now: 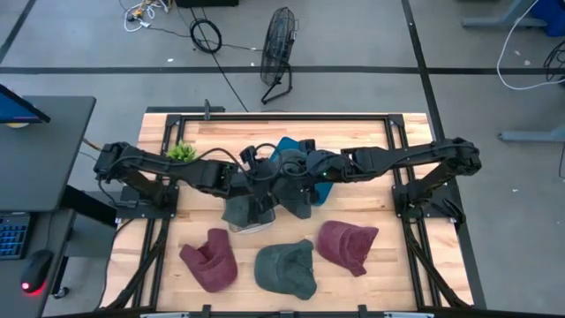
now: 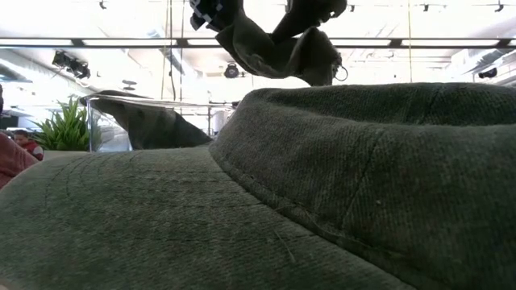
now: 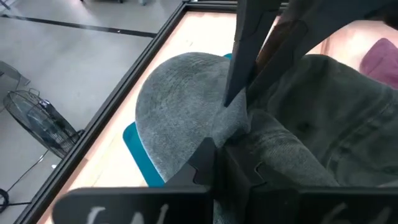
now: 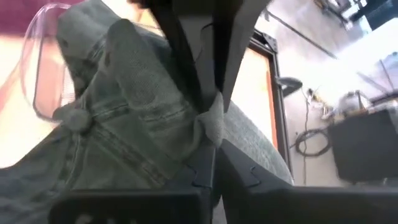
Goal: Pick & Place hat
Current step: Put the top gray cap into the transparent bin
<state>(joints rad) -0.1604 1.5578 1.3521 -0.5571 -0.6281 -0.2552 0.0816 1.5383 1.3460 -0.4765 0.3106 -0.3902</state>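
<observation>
A dark green cap (image 1: pixel 248 210) hangs over the middle of the table between both grippers, lifted clear in the low view (image 2: pixel 278 44). My left gripper (image 1: pixel 258 183) and my right gripper (image 1: pixel 294 179) meet over it, both shut on its cloth. The cap's top button (image 4: pixel 78 118) shows in the right wrist view. The cap's paler grey-green brim hangs above a teal thing (image 3: pixel 134 144). Near the table's near edge lie a maroon hat (image 1: pixel 210 261), a green hat (image 1: pixel 287 269) and another maroon hat (image 1: pixel 347 246). My left gripper pinches a bunched fold of the dark green cap (image 3: pixel 234 119) between its two fingers (image 3: pixel 247 56). The cap hangs below, clear of the table. My right gripper pinches another fold of the same cap's crown (image 4: pixel 211 122) between its fingers (image 4: pixel 186 68); the cloth sags slack below them.
A clear plastic rim (image 4: pixel 37 81) shows under the held cap. A small green plant (image 1: pixel 181 152) stands at the table's far left. The near green hat (image 2: pixel 322 185) fills the low view. Black frame rails (image 1: pixel 265 117) border the wooden top; a fan (image 1: pixel 278 49) stands on the floor beyond.
</observation>
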